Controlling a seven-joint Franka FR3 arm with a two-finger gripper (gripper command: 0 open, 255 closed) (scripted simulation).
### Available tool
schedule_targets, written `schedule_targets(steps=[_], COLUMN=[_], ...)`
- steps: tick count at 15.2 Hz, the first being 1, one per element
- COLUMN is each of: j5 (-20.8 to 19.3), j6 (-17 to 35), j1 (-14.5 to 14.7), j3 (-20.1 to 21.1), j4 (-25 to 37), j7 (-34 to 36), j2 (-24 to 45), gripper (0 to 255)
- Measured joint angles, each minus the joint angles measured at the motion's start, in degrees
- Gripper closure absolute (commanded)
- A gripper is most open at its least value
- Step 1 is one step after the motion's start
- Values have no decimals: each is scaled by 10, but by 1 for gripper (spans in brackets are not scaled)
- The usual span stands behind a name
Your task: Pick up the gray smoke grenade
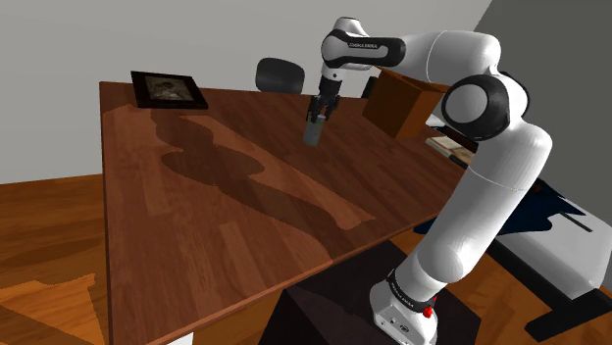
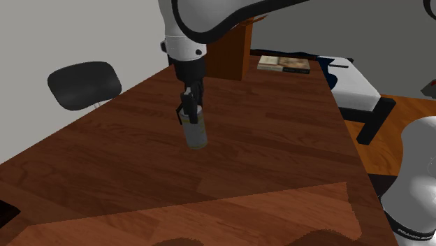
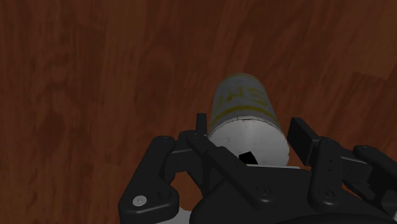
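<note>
One grey smoke grenade [image 2: 196, 133], upright beneath the tool [image 2: 189, 112], top between its open fingers [image 3: 304, 135]

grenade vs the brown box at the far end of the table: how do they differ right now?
The smoke grenade is a gray cylinder with a yellow band, while the brown box is flat-sided and angular. The grenade is much smaller than the box. The grenade is between the gripper's open fingers, while the box sits apart from it, untouched. Shared: both are at the same wooden table.
</note>
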Motion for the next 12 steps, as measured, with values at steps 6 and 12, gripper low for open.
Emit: schedule_targets(steps=[6,12], j5=[-1,-1], j6=[-37,-83], j1=[-1,0], j3=[-1,-1], j4=[32,80], j7=[-1,-1], j2=[-4,-2], gripper=[255,255])
